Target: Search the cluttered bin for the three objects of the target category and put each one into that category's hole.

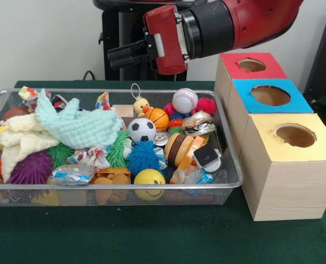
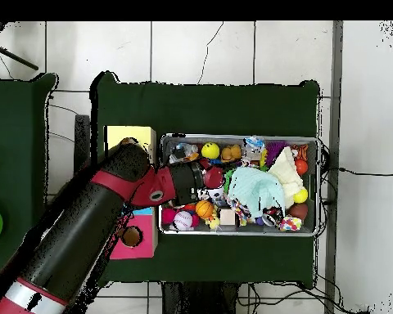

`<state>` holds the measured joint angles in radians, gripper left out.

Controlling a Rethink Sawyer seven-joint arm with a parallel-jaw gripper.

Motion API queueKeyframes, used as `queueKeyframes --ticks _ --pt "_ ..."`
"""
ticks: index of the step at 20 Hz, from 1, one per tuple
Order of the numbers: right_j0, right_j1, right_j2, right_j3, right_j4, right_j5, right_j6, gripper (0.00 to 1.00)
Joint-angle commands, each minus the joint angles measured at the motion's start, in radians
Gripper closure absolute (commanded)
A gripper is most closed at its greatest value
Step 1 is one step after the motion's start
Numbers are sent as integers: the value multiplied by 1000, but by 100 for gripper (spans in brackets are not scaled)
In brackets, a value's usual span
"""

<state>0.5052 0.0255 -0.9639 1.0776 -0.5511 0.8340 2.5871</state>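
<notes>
Arm over a full bin, nothing held.
Front: gripper (image 1: 116, 55), fingers together and empty, hangs above bin (image 1: 231, 159); baseball (image 1: 184, 100), soccer ball (image 1: 141, 130), basketball (image 1: 157, 117) inside; boxes (image 1: 294, 165) right. Overhead: gripper (image 2: 210, 178) over bin's (image 2: 318, 163) box end.

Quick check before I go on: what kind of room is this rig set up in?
Probably a lab or test room, not a home: a green-clothed table on a pale tiled floor, a wire bin packed with toys, and colour-topped wooden boxes with holes.
</notes>
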Motion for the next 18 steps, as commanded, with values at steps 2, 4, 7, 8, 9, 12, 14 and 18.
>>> queueKeyframes --ticks 2,4,7,8,9,12,14,18 --pt "-47 30 188 -142 1 95 -287 100" --pt "-52 40 185 -167 9 124 -291 100" --pt "-59 46 179 -190 6 146 -308 100" --pt "-62 48 178 -198 3 149 -312 100" --pt "-65 50 177 -207 1 152 -316 100" --pt "-79 56 191 -230 -3 148 -330 100" --pt "-90 61 198 -245 -9 140 -339 100" --pt "-111 68 197 -275 -23 143 -376 100"
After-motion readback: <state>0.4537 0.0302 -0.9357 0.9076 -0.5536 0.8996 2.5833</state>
